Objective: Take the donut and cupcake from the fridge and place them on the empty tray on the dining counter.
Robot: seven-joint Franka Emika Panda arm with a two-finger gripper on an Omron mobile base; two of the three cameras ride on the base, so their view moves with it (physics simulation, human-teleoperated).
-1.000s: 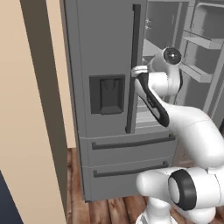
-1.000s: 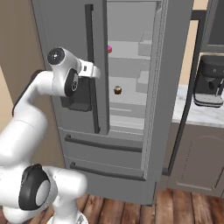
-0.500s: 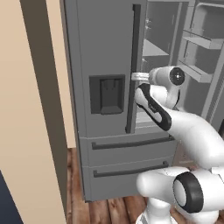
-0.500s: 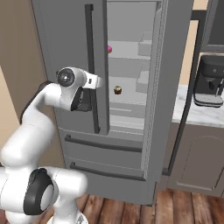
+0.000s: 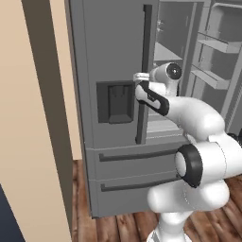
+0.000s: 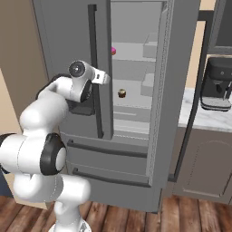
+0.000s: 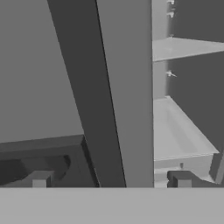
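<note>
Donut (image 6: 113, 50) sits on upper fridge (image 6: 136, 104) shelf, cupcake (image 6: 122, 94) one shelf lower, abt 5 o'clock from it. Right door's swung wide for access. Gripper (image 7: 111, 183) spread, empty, fingertips straddling left door's dark handle (image 7: 87, 100), prob. to open it.

Donut (image 6: 113, 50) on fridge (image 6: 136, 90) shelf above cupcake (image 6: 122, 94).

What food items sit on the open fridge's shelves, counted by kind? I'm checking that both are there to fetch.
donut: 1
cupcake: 1
Total: 2
</note>
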